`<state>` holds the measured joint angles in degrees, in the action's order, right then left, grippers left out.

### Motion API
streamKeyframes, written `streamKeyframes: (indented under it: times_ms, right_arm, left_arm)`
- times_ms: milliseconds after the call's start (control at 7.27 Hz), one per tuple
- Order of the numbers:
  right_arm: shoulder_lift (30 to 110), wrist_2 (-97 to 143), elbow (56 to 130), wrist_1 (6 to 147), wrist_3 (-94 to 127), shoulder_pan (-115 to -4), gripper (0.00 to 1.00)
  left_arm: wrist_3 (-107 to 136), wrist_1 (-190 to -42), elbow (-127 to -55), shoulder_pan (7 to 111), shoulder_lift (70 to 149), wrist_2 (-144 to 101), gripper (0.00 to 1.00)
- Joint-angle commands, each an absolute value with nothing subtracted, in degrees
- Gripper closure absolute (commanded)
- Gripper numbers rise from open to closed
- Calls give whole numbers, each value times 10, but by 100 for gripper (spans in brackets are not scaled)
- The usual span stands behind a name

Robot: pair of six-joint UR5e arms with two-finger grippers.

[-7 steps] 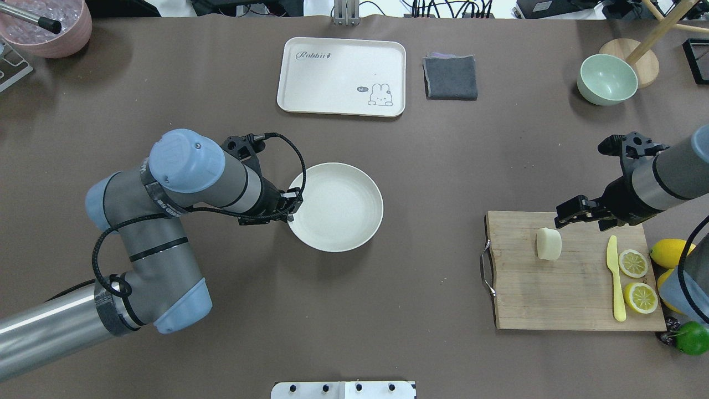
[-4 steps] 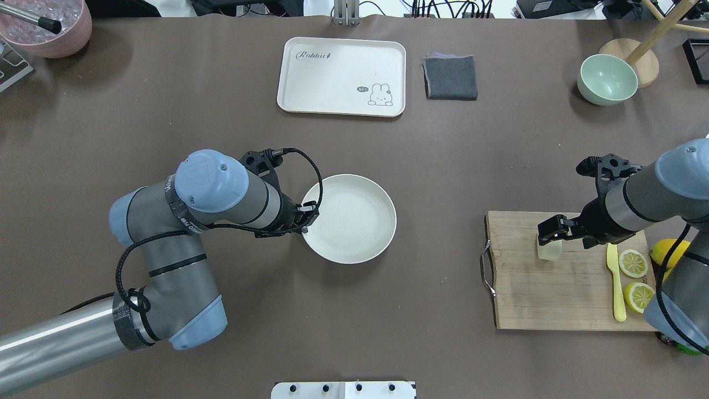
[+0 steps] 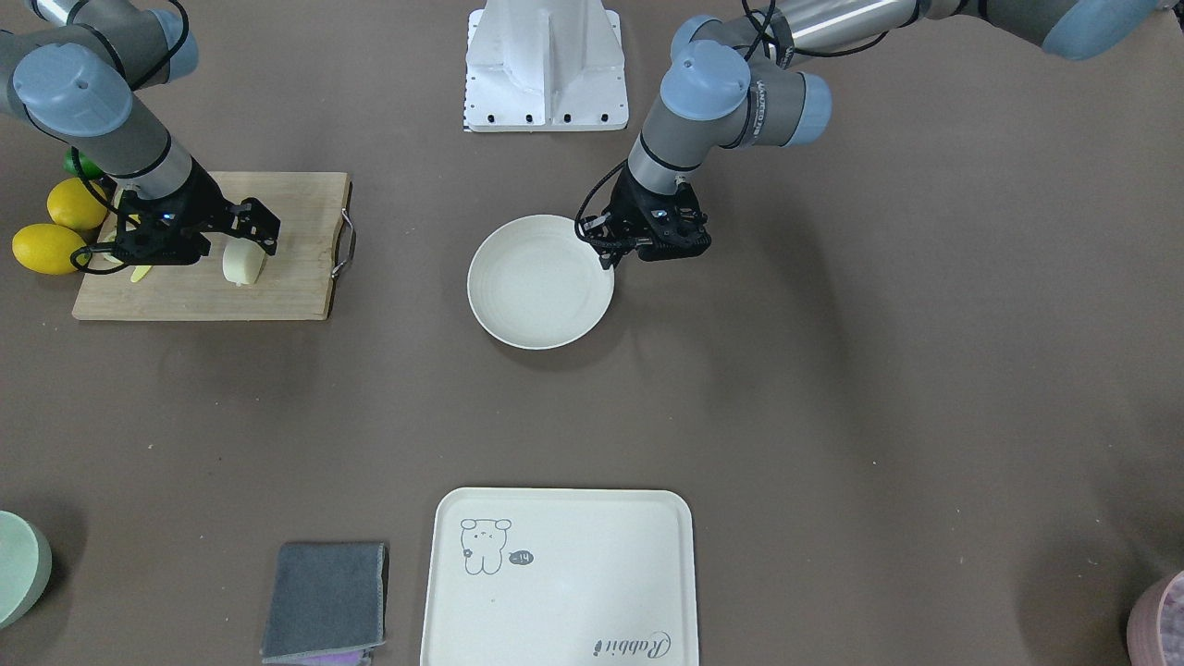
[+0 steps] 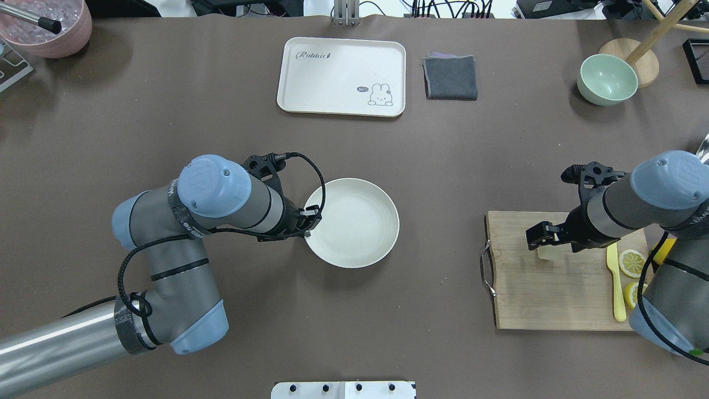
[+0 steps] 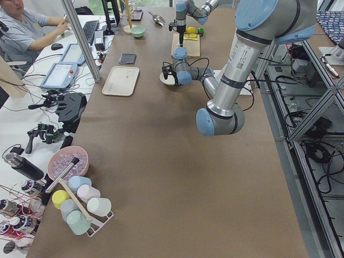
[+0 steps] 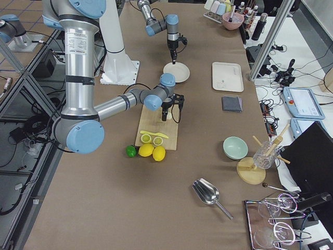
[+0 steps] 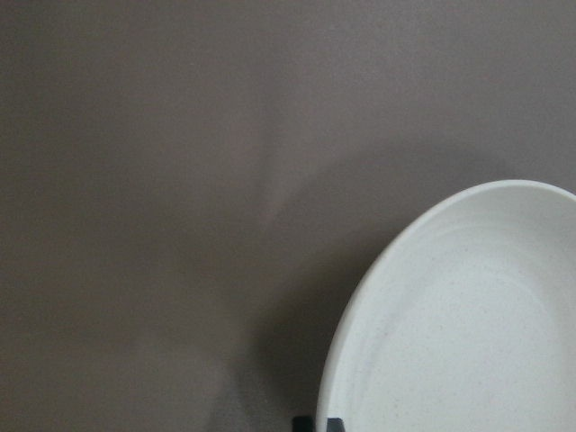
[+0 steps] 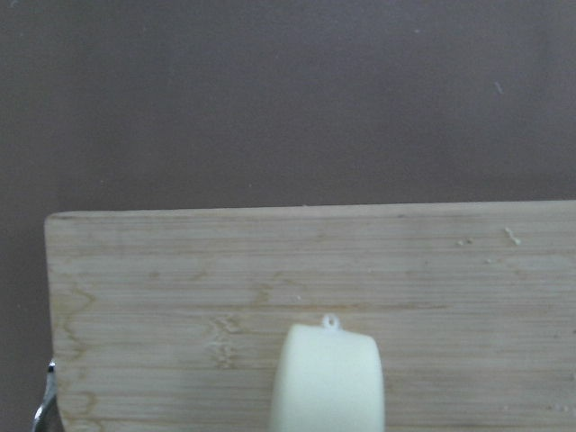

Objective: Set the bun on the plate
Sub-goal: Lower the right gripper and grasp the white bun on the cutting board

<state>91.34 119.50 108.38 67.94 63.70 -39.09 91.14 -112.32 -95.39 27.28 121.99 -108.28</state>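
Note:
The pale cream bun [image 3: 242, 263] lies on a wooden cutting board [image 3: 277, 287]. In the overhead view the bun [image 4: 547, 254] is half hidden under my right gripper [image 4: 544, 243]. That gripper [image 3: 246, 237] hovers open just above the bun, jaws apart on either side; its wrist view shows the bun [image 8: 328, 378] at the bottom centre. The round off-white plate [image 4: 354, 244] sits mid-table. My left gripper [image 4: 308, 226] is shut on the plate's left rim [image 7: 360, 297], seen from across the table as the plate [image 3: 518, 314] with the gripper [image 3: 608, 256] at its edge.
Lemon halves [image 4: 633, 262] and a yellow knife [image 4: 616, 282] share the board; whole lemons [image 3: 55, 227] lie beside it. A cream tray [image 4: 342, 76], grey cloth [image 4: 450, 76] and green bowl [image 4: 606, 79] stand at the far side. A person sits at a desk [image 5: 21, 27].
My left gripper has dragged the plate right and toward the robot. The right gripper has moved left and down from beside the bun to directly over it.

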Motion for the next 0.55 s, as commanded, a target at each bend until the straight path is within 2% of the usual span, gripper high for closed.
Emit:
streamKeyframes:
  times_ms: [0,275,413]
  right_arm:
    - [902,1192,1070,679,636,-390,11]
    - [902,1191,1067,679,632,-391,16]
    - [902,1184,1067,679,633,-391,23]
  left_arm:
    - [911,-1123,-954,272,1220,-1083,100]
    - [911,-1123,-954,272,1224,-1083,100]
    - [910,-1123,-954,272,1224,-1083,14]
